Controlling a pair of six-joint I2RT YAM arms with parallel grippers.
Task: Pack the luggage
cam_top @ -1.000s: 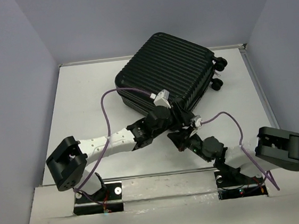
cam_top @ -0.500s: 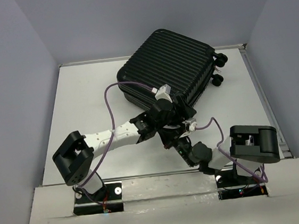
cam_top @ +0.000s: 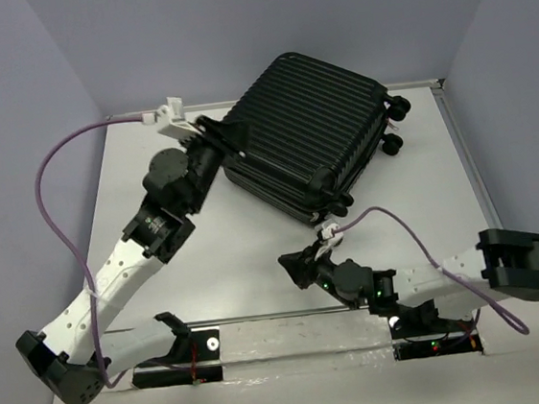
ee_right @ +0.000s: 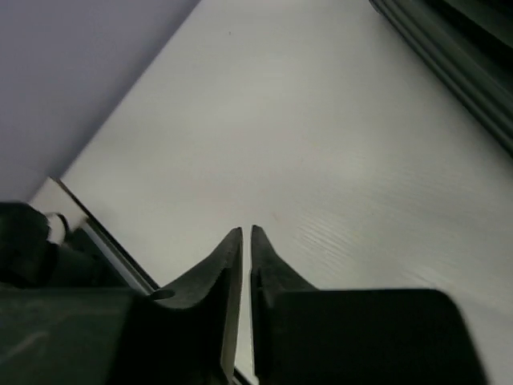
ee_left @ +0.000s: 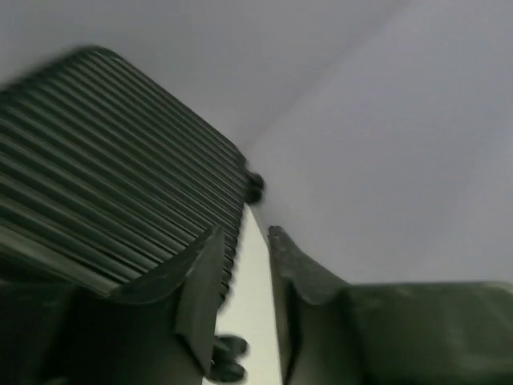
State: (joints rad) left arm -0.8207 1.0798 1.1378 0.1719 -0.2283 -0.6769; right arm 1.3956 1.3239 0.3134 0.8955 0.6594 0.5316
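The luggage (cam_top: pixel 311 120) is a large black ribbed suitcase lying shut at the back middle of the table, its caster wheels (cam_top: pixel 395 127) at its right end. My left gripper (cam_top: pixel 218 132) is up at the suitcase's far left corner. In the left wrist view the left gripper (ee_left: pixel 243 233) stands open with table and a caster wheel seen between the jaws, and the ribbed shell (ee_left: pixel 104 176) sits just left of the left finger. My right gripper (cam_top: pixel 293 265) hangs low over bare table in front of the suitcase. The right gripper (ee_right: pixel 246 231) is open by only a thin slit and holds nothing.
A white table (cam_top: pixel 176 231) is fenced by grey walls on the left, back and right. A metal rail (cam_top: pixel 292 327) runs along the near edge by the arm bases. The suitcase's lower edge (ee_right: pixel 465 64) shows at the top right of the right wrist view.
The left arm has swung from the suitcase's near front corner up to its far left corner. The right gripper drew back toward the near edge and its jaws parted slightly.
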